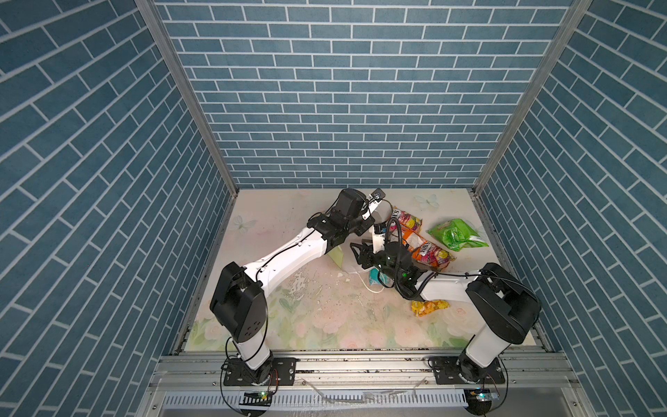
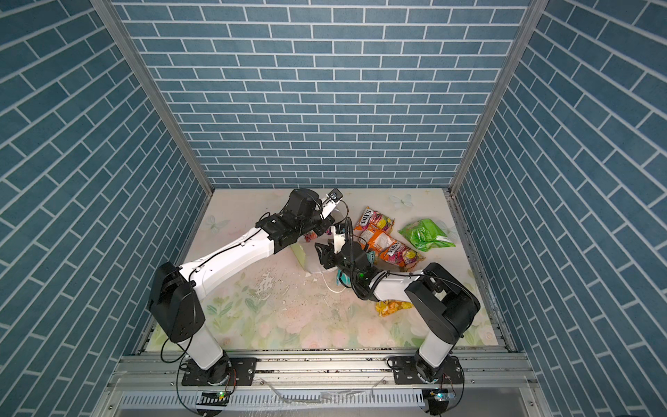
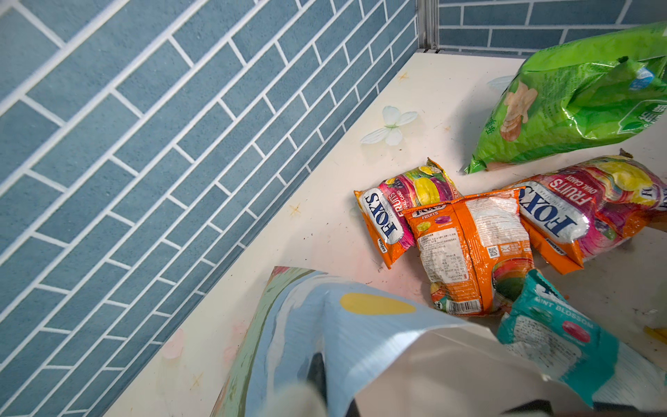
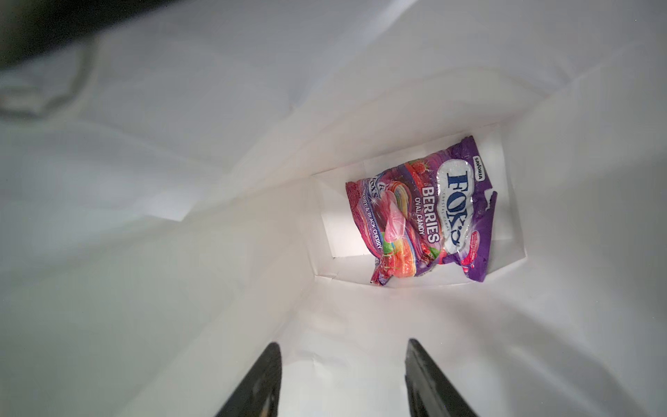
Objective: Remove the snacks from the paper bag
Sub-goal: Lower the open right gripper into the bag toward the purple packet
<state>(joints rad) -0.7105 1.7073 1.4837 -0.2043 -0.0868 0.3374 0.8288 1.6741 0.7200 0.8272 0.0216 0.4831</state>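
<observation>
Left claw clamps the paper bag; my half-open right claw must advance deeper into the bag, onto the purple packet.

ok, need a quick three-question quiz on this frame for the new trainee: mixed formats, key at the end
1. Count: in the right wrist view, how many packets lie inside the paper bag?
2. True or false: the right gripper is shut on a packet.
3. The green packet is: A inside the bag; B lying on the table; C held by the right gripper.

Key
1. One: the purple FOX'S packet, at the bottom of the bag.
2. False: its jaws stand open, short of the packet.
3. B
</observation>
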